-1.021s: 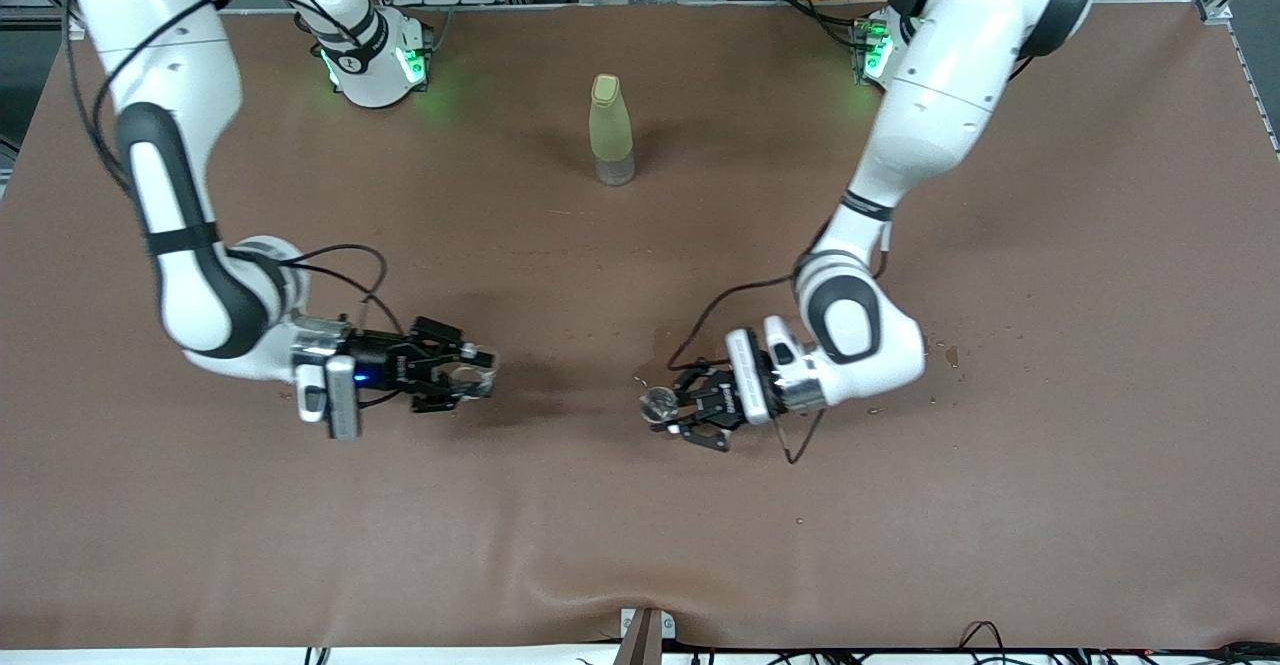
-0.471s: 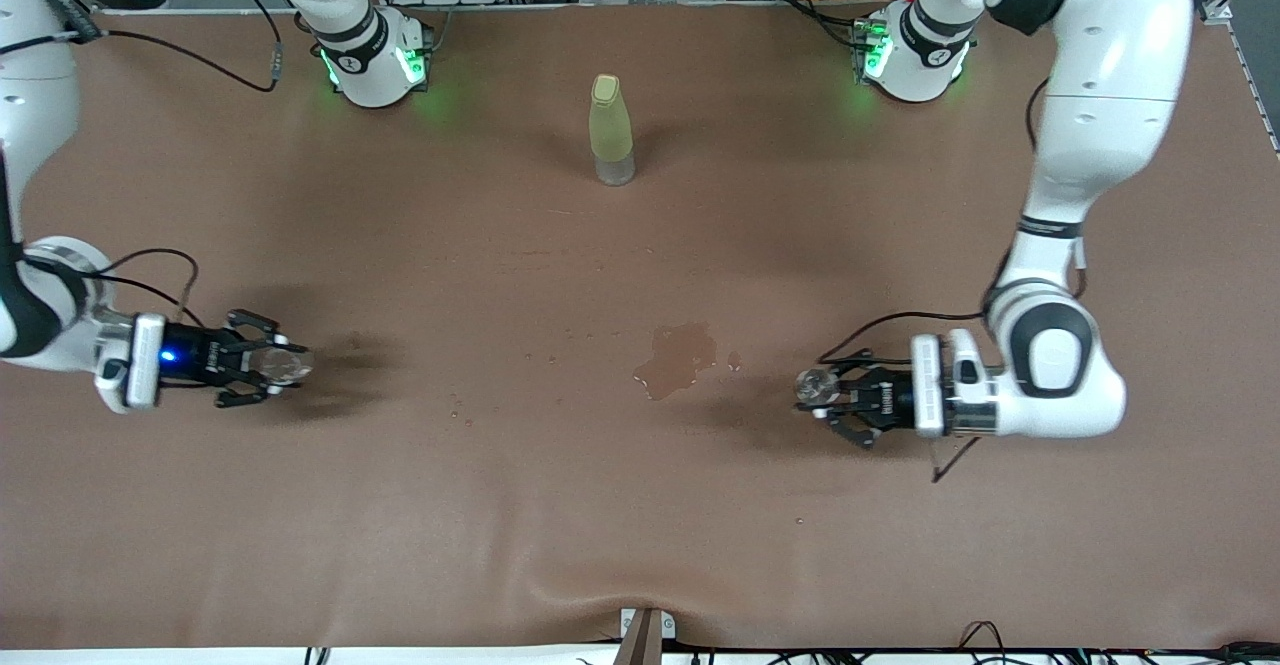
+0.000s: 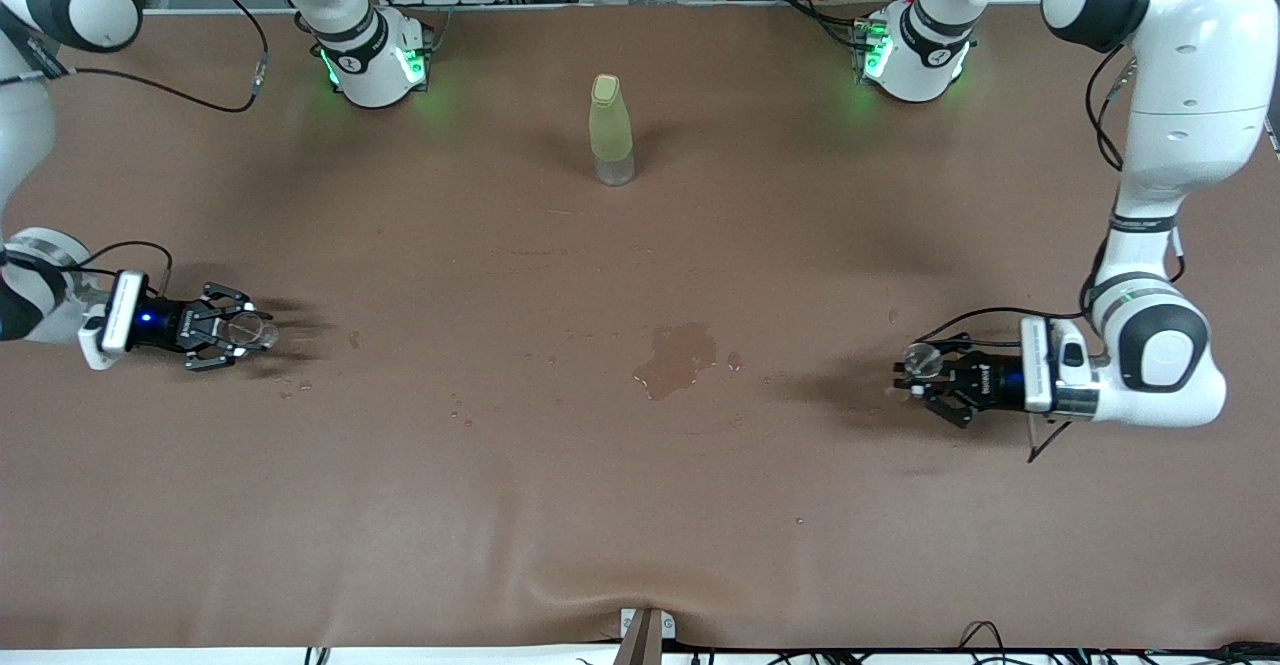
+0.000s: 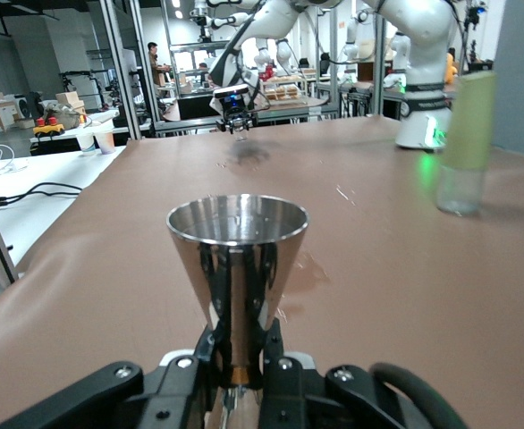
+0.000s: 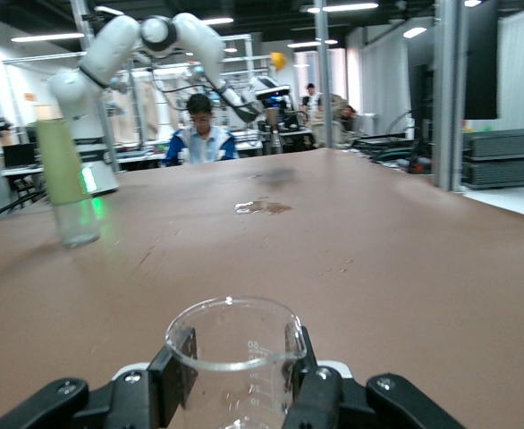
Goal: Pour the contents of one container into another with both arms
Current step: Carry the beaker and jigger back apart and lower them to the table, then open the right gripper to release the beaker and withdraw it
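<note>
Fingers tight around steel cup, glass.

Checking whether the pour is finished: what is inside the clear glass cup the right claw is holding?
The glass cup, shut in the right claw, looks empty as far as its rim and upper wall show. Its bottom is cut off from view, so leftover liquid there cannot be ruled out.

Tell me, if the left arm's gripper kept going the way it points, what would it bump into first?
Probably nothing close: left gripper, holding the metal cup, points across bare table over the puddle, toward the distant right gripper.
</note>
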`<act>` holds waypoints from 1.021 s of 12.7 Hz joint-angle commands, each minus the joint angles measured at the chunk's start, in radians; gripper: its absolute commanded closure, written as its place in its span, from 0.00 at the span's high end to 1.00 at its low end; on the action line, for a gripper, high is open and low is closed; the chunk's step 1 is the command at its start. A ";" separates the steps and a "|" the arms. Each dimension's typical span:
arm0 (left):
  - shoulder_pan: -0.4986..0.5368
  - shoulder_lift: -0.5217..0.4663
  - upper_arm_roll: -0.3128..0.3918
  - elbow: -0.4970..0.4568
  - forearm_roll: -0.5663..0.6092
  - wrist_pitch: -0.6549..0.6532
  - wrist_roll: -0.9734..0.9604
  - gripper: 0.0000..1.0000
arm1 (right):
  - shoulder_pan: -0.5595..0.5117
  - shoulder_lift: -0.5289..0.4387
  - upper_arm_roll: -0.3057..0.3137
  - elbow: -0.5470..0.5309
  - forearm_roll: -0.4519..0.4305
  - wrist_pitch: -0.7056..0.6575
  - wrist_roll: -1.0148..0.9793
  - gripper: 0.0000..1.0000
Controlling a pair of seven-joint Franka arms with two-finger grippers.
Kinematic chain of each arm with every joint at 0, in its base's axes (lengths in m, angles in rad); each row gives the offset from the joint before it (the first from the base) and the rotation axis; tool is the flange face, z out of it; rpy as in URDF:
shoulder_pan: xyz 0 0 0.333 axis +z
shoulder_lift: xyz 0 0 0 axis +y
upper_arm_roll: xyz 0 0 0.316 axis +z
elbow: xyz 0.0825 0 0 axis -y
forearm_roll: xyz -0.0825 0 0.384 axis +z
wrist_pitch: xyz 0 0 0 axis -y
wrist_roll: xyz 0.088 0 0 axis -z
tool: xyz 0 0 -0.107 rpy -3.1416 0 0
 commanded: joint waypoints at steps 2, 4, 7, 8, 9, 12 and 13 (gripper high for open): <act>0.109 0.068 -0.013 -0.002 0.061 -0.040 0.133 0.00 | 0.010 0.084 0.018 0.094 -0.036 -0.028 -0.068 0.56; 0.140 0.111 -0.012 -0.002 0.067 -0.045 0.214 0.00 | 0.017 0.089 0.018 0.100 -0.036 -0.028 -0.066 0.74; 0.157 0.148 -0.012 -0.002 0.065 -0.045 0.227 0.00 | 0.017 0.096 0.020 0.103 -0.031 -0.031 -0.063 1.00; 0.157 0.151 -0.012 0.000 0.065 -0.045 0.227 0.00 | 0.012 0.092 0.020 0.114 -0.034 -0.034 -0.062 1.00; 0.155 0.157 -0.012 0.000 0.065 -0.045 0.227 0.00 | 0.004 0.084 0.018 0.137 -0.042 -0.037 -0.051 1.00; 0.155 0.179 -0.012 0.002 0.065 -0.045 0.228 0.00 | 0.001 0.024 0.007 0.210 -0.095 -0.086 0.192 1.00; 0.155 0.179 -0.013 0.002 0.065 -0.045 0.228 0.00 | 0.003 -0.002 0.007 0.258 -0.118 -0.101 0.308 1.00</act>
